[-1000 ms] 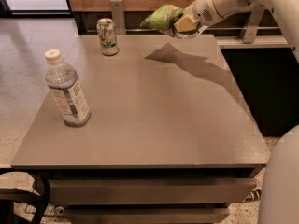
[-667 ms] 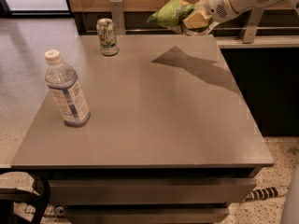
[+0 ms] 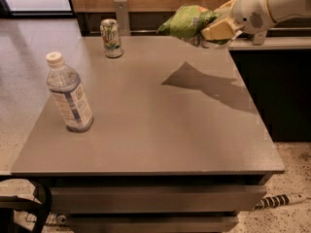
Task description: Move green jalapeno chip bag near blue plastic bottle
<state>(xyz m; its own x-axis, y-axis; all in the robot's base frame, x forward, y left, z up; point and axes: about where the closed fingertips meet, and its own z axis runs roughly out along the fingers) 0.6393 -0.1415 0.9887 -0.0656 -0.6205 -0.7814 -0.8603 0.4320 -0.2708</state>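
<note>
My gripper [image 3: 206, 29] is at the upper right, above the table's far right part, shut on the green jalapeno chip bag [image 3: 185, 21]. The crumpled light-green bag hangs in the air to the gripper's left and casts a shadow on the table. The blue plastic bottle [image 3: 69, 93], clear with a white cap and a white-and-blue label, stands upright near the table's left edge, far from the bag.
A green-and-white soda can [image 3: 111, 38] stands at the table's far edge, left of the bag. The grey table [image 3: 160, 135] has drawers below its front edge. A dark counter [image 3: 272, 81] stands to the right, a wooden wall behind.
The gripper has carried the chip bag a little higher and to the right over the table. The bottle and can have not moved.
</note>
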